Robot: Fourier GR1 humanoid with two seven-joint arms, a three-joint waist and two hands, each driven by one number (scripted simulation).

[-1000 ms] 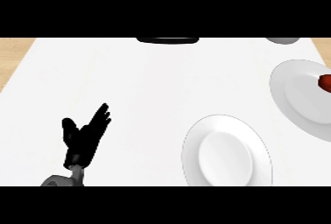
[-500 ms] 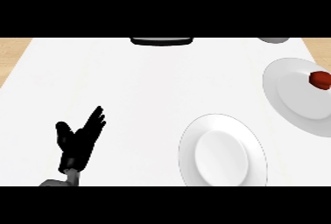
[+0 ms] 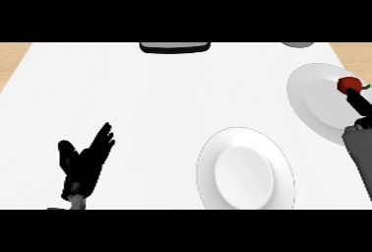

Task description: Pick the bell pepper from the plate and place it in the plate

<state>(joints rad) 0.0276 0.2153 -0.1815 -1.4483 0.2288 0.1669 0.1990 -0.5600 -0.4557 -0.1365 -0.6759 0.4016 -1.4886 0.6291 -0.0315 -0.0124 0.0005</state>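
At the lower left of the head view the left hand (image 3: 85, 165) rests open on the white counter (image 3: 145, 108), its fingers straight and pointing up and slightly to the right, the thumb spread off to the left. It touches nothing and is well apart from both plates.

At the counter's far edge, near the middle, sits a dark grey object (image 3: 174, 47) cut off by the top of the view; what it is cannot be told.

To the right of centre and toward the near edge lies the near plate (image 3: 247, 170), white and round, with nothing on it.

Farther right, at the far edge, a small grey object (image 3: 298, 44) shows only in part.

At the right edge lies the far plate (image 3: 320, 106), also white, running partly out of view. On its right side sits the red bell pepper (image 3: 348, 84), with a bit of green stem at its right. The right hand (image 3: 359, 104) comes up from the lower right over this plate, its dark fingertip reaching to the pepper's lower edge. Only a narrow part of the hand shows, so whether its fingers are open or curled cannot be told.
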